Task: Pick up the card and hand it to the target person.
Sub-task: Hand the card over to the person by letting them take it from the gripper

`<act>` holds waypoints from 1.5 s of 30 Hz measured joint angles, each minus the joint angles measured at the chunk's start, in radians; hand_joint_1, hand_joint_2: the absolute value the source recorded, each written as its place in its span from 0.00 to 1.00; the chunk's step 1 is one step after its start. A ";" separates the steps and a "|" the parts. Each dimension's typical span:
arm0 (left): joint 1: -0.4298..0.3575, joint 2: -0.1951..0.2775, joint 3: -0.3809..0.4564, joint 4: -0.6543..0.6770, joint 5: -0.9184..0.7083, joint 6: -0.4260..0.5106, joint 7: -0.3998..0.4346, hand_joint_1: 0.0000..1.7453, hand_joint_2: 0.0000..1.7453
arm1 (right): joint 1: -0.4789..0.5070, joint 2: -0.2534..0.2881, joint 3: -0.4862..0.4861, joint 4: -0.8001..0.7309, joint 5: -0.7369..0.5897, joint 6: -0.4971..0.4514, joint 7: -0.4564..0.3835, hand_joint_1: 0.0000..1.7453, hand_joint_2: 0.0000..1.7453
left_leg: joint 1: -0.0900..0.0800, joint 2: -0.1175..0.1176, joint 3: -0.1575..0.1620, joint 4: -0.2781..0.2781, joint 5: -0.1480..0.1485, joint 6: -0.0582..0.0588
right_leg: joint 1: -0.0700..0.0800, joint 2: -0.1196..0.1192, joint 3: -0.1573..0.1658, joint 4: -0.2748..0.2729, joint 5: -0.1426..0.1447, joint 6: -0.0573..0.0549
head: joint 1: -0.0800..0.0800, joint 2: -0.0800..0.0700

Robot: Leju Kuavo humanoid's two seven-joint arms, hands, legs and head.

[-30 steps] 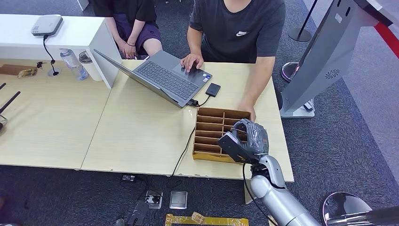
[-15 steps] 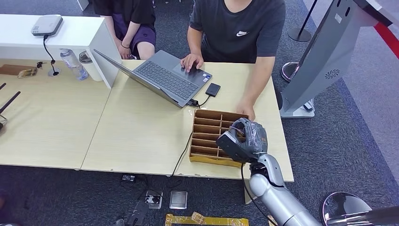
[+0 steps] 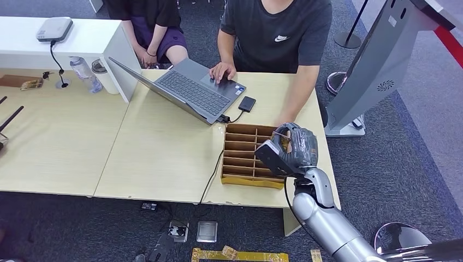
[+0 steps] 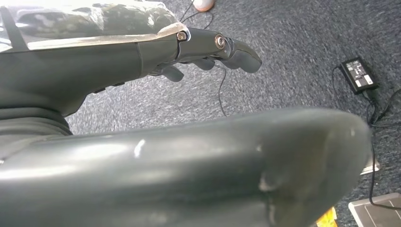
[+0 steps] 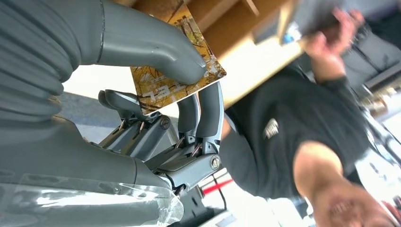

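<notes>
Yellow-brown patterned card (image 5: 176, 75), brown compartment box (image 3: 247, 155), grey laptop (image 3: 188, 90), pale wood table (image 3: 164, 147).

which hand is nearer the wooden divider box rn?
Right. The right hand is over the wooden divider box at its far-right side, pinching the card between thumb and fingers. The left hand hangs over grey carpet, away from the table.

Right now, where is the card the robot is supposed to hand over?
The card is pinched in the robot's right hand, seen in the right wrist view, just above the right end of the wooden slotted box on the table.
</notes>
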 joint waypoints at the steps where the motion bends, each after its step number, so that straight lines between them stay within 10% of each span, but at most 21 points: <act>1: 0.000 0.000 -0.001 0.000 0.003 0.000 -0.002 0.00 0.00 | -0.008 -0.001 -0.001 -0.009 -0.002 -0.003 0.000 1.00 1.00 | 0.000 0.000 0.000 0.000 0.000 0.000 | 0.000 0.000 0.000 0.000 0.000 0.000 | 0.000 0.000; 29: -0.002 -0.001 -0.021 0.000 0.062 0.000 -0.026 0.00 0.00 | -0.267 0.098 -0.012 0.261 -0.232 0.084 -0.195 0.98 1.00 | 0.000 0.000 0.000 0.000 0.000 0.000 | 0.000 0.000 0.000 0.000 0.000 0.000 | 0.000 0.000; 34: -0.002 -0.001 -0.027 0.000 0.062 -0.006 -0.025 0.00 0.00 | -0.272 0.103 -0.013 0.322 -0.237 0.072 -0.196 0.02 1.00 | 0.000 0.000 0.000 0.000 0.000 0.000 | 0.000 0.000 0.000 0.000 0.000 0.000 | 0.000 0.000; 45: -0.002 -0.001 -0.044 0.000 0.066 0.002 -0.010 0.00 0.00 | -0.271 0.109 -0.018 0.391 -0.207 0.017 -0.175 0.00 1.00 | 0.000 0.000 0.000 0.000 0.000 0.000 | 0.000 0.000 0.000 0.000 0.000 0.000 | -0.001 0.000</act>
